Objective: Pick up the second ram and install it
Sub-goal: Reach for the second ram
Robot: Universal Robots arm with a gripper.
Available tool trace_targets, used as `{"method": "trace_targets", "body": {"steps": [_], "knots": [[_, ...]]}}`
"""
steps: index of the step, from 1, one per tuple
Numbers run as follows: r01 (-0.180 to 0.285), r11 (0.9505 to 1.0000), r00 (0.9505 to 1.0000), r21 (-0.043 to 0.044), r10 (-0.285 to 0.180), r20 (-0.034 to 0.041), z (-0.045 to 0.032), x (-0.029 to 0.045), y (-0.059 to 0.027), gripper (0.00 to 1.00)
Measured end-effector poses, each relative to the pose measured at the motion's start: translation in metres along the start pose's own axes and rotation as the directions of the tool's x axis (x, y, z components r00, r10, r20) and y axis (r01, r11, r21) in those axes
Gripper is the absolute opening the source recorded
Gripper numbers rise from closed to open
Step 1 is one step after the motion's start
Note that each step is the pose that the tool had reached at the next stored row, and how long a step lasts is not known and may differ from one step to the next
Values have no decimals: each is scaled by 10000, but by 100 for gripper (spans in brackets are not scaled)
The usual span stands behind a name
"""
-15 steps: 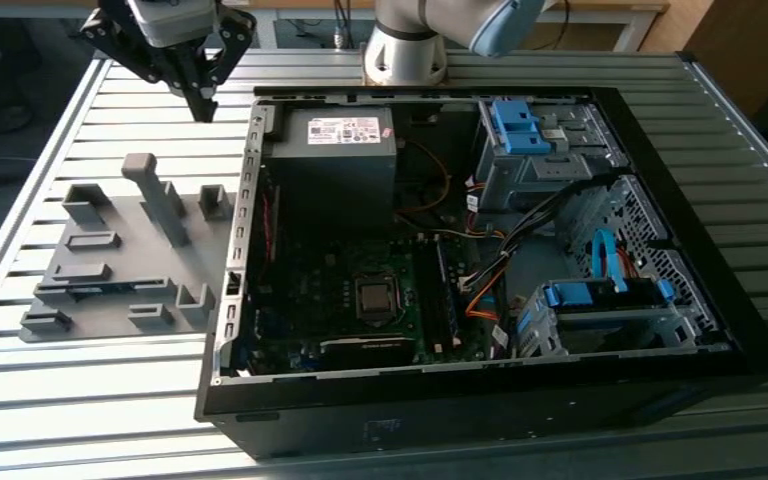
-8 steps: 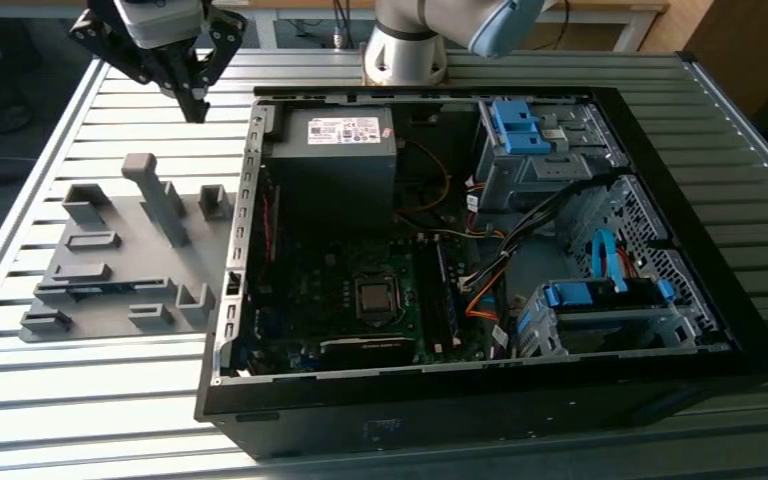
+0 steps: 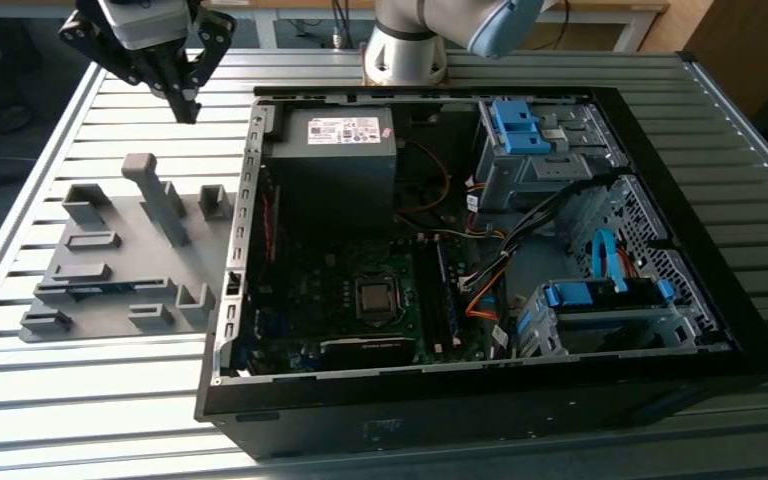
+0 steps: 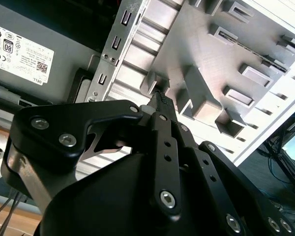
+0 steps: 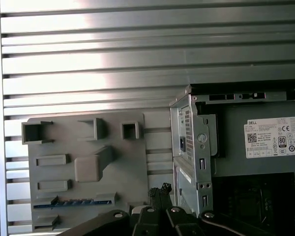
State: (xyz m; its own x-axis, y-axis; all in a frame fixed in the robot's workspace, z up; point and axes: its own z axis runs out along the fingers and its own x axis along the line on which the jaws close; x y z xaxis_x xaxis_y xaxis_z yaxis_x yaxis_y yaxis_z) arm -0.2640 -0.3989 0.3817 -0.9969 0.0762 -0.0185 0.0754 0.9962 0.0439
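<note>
The second ram (image 5: 73,202) is a thin blue-green strip lying on edge in a long slot of the grey holder tray (image 5: 132,172). My gripper (image 3: 187,108) hangs above the table beyond the tray's far end, next to the case's corner by the power supply. Its black fingertips (image 5: 160,191) are pressed together with nothing between them, so it is shut and empty. In the second wrist view the gripper (image 4: 160,100) points at the upright posts at the near end of the tray (image 4: 196,44). The ram sits at the tray's other end, well apart from the gripper.
The open black computer case (image 3: 491,400) lies on the slatted metal table (image 3: 91,420), at the exterior view's right of the tray. Inside are the grey power supply (image 3: 337,130), the green motherboard (image 3: 357,300), blue drive brackets (image 3: 518,125) and loose cables. The arm's base (image 3: 404,50) stands behind the case.
</note>
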Motion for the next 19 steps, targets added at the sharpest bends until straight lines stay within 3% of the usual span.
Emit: {"method": "trace_targets", "body": {"steps": [19], "knots": [[0,10000,10000,0,0,-3,9,199,-16,11]]}}
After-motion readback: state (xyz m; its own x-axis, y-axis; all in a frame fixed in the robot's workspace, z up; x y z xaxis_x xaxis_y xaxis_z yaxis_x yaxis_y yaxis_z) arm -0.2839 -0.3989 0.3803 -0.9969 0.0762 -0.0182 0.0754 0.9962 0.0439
